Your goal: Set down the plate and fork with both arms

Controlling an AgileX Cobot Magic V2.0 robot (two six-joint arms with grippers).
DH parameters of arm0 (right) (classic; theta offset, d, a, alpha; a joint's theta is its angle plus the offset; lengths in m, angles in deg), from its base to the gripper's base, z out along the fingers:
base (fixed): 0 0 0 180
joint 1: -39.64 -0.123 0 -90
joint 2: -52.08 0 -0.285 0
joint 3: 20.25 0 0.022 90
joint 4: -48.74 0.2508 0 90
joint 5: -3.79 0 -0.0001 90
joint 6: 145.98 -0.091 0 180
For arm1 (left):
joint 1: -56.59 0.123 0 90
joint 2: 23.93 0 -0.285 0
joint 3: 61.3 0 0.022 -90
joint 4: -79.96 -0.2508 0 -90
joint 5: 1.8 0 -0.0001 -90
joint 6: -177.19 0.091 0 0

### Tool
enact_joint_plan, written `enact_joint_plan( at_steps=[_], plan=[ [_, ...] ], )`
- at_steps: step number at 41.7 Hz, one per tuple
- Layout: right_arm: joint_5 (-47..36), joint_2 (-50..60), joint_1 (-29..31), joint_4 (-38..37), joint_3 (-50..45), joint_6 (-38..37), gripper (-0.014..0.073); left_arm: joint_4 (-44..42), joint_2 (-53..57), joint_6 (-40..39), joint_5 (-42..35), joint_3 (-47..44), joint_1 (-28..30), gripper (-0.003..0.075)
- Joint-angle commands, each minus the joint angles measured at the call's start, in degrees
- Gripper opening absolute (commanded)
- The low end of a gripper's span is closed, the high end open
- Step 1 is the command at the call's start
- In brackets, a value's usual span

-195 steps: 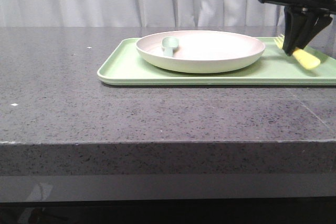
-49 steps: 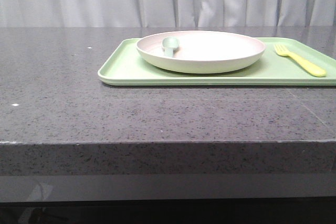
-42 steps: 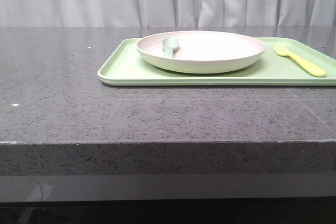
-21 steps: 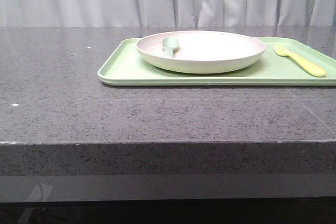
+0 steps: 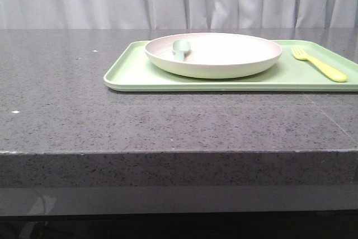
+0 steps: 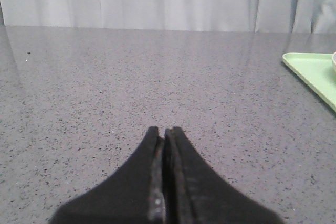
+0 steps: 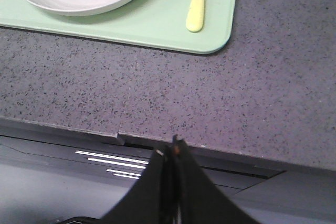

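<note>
Both items sit on the tray [image 5: 128,71]: plate [image 5: 224,57] centred, fork [image 5: 320,64] at its right; left gripper [image 6: 164,132] and right gripper [image 7: 169,153] clenched, empty

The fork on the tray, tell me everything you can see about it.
The fork is small, pale yellow and looks like matte plastic, with short tines and a rounded handle end. It lies flat on the light-green tray, to the right of the plate and not touching it, tines pointing away from the robot. No gripper is holding it.

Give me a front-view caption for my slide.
Plate holding a spoon and fork resting on a green tray.
</note>
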Motion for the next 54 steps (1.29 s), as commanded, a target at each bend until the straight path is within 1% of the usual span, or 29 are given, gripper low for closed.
enact_joint_plan(
  at_steps=[1,4,5,9,12,54],
  plan=[
    [-3.17,-0.17,0.03,-0.87,1.42,0.02,-0.0118,1.19,2.41,-0.71,-9.8,-2.01,0.17,-0.002],
    [-3.17,-0.17,0.03,-0.87,1.42,0.02,-0.0118,2.29,2.72,-0.71,-12.02,-3.12,0.17,-0.002],
    [-3.05,-0.17,0.03,-0.87,1.42,0.02,-0.0118,2.7,2.72,-0.71,-11.3,-2.96,0.17,-0.002],
    [-3.07,-0.17,0.03,-0.87,1.42,0.02,-0.0118,2.81,2.72,-0.71,-12.29,-2.96,-0.38,-0.002],
    [-3.07,-0.17,0.03,-0.87,1.42,0.02,-0.0118,2.81,2.72,-0.71,-12.29,-2.96,-1.1,-0.002],
    [-3.07,-0.17,0.03,-0.87,1.42,0.02,-0.0118,2.81,2.72,-0.71,-12.18,-2.96,-1.1,-0.002]
  ],
)
